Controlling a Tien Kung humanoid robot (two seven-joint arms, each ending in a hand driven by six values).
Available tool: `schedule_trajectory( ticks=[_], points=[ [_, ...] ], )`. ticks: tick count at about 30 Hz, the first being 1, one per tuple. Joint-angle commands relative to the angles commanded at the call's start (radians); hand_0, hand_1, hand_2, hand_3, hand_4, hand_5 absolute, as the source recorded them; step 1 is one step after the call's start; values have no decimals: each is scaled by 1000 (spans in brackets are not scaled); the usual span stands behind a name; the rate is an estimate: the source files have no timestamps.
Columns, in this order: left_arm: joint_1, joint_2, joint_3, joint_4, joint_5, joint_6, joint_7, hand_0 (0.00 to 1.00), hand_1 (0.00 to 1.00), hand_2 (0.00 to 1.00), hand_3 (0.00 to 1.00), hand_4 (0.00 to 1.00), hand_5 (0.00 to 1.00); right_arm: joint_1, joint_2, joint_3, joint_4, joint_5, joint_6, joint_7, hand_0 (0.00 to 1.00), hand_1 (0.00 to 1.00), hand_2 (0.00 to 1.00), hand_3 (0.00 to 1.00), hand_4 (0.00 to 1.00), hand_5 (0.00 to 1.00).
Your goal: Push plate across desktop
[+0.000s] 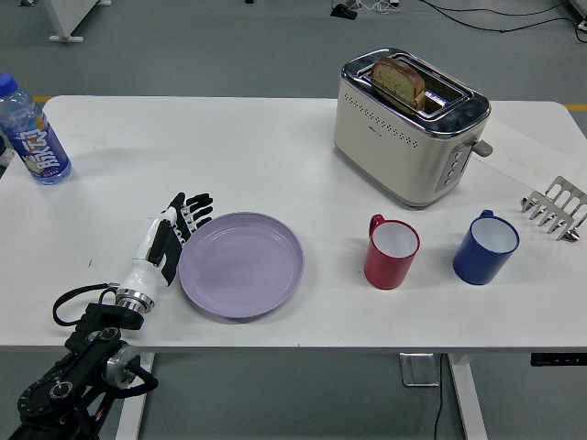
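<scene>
Lilac round plastic plate (241, 265), lower centre-left: your left hand (171, 240) lays flat, extended fingers (194, 211) on its left rim, grasping nothing, ready to push rightward.

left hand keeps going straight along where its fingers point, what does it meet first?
The left hand lies open against the purple plate's left rim, fingers pointing up and slightly right. That line skims the plate's upper-left edge, then crosses bare table. Nothing else appears in the way; the toaster sits well to the right.

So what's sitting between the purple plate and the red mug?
Nothing: the head view shows only bare white table between the purple plate and red mug.
</scene>
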Motion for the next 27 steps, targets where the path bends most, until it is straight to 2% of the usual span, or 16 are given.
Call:
schedule_trajectory(
  ticks=[27],
  points=[
    [-17, 0, 34, 2, -5, -3, -1, 809, 834, 812, 718, 566, 998, 10, -3, 20, 0, -23, 1, -2, 705, 721, 787, 738, 334, 267]
  ],
)
